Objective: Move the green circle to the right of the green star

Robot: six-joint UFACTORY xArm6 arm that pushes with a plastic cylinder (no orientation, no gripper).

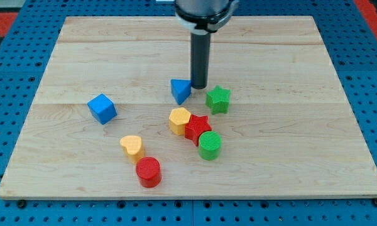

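While my tip (pixel 199 86) rests between blue triangle (pixel 180 90) and green star (pixel 218 99), clawless, holding nothing, it risks nudging the star before reaching the green circle (pixel 210 145).

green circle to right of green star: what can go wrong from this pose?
1. My tip sits between the blue triangular block and the green star block, so moving off could nudge the star.
2. The green cylinder block touches the red star block, which sits against the yellow block; a sloppy push could drag them along.

Seven blocks on the board — two blue (pixel 102 108) (pixel 180 90), two green (pixel 218 99) (pixel 210 145), two red (pixel 198 129) (pixel 149 172), two yellow (pixel 180 120) (pixel 132 147) — no, eight.

Eight blocks — two blue (pixel 102 108), two green (pixel 218 99), two red (pixel 198 129), two yellow (pixel 180 120).
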